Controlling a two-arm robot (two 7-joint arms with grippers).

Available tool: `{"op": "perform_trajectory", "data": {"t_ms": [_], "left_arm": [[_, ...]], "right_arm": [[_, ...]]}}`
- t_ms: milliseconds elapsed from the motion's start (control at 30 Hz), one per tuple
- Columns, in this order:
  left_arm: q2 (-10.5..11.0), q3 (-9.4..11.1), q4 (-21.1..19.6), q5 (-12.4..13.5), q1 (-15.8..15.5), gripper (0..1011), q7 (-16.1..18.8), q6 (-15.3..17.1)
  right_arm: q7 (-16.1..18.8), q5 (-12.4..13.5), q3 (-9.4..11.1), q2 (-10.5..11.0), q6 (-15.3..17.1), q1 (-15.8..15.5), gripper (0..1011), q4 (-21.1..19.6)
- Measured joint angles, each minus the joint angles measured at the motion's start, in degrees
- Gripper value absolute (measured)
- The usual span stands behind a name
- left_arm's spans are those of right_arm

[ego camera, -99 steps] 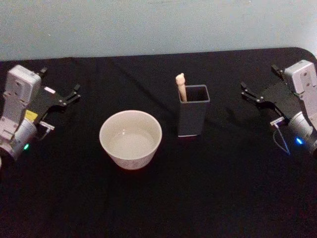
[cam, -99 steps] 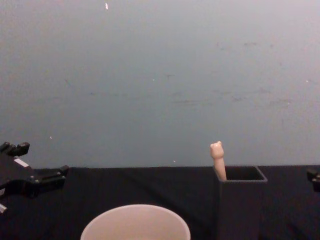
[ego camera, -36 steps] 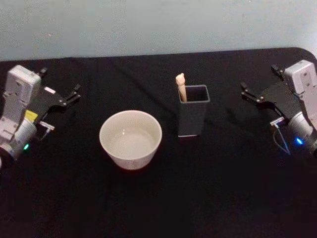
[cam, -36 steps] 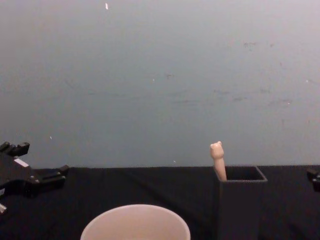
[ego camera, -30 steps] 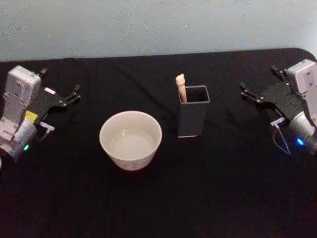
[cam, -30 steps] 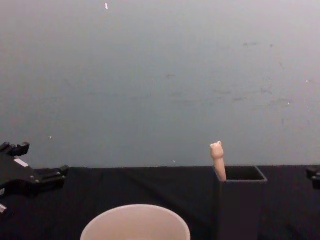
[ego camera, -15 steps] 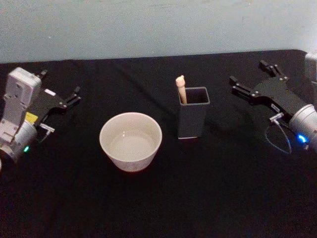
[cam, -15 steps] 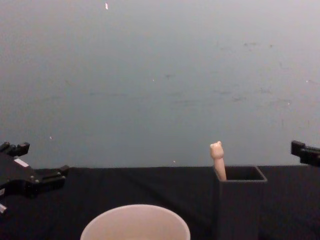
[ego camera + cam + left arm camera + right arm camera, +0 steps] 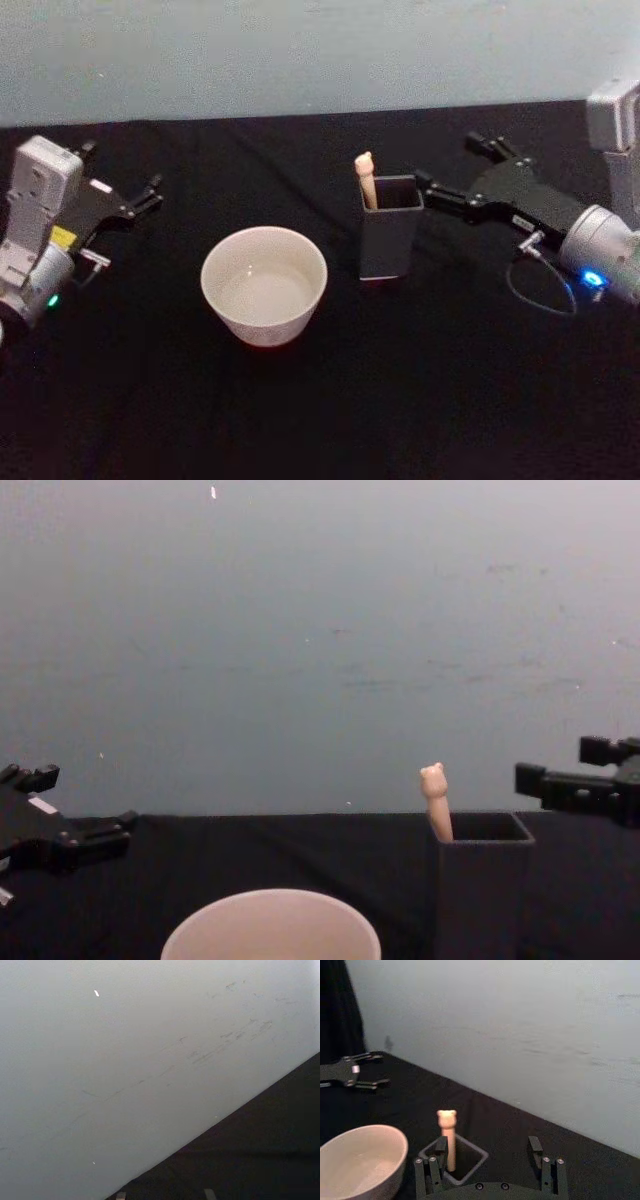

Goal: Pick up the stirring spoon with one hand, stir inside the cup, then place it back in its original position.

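Middle right, the empty right hand (image 9: pixel 445 162) is wide open just beside the box (image 9: pixel 388 240) holding the spoon (image 9: pixel 366 178). Far left, the left hand (image 9: pixel 120 172) rests open.

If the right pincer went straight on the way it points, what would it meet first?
Probably the spoon handle standing in the holder, level with the open right pincer; depth is unclear.

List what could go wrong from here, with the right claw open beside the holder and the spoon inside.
1. One finger of the right claw sits close to the rim of the holder; a nudge could tip that tall, narrow box.
2. Only the top of the spoon sticks out, leaning in a corner, so the claw might pinch the wall or slip off.
The left claw is parked at the left.
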Motion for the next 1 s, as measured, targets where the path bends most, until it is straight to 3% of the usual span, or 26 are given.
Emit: {"op": "perform_trajectory", "data": {"t_ms": [500, 1000], "left_arm": [[0.0, 0.0, 0.0, 0.0, 0.0, 1001, 0.0, 0.0], [0.0, 0.0, 0.0, 0.0, 0.0, 1001, 0.0, 0.0]], "right_arm": [[7.6, -1.8, -4.7, -0.9, 6.6, 5.7, 1002, 1.8], [6.1, -5.7, -7.6, -5.0, 9.1, 11.4, 1002, 7.1]]}}
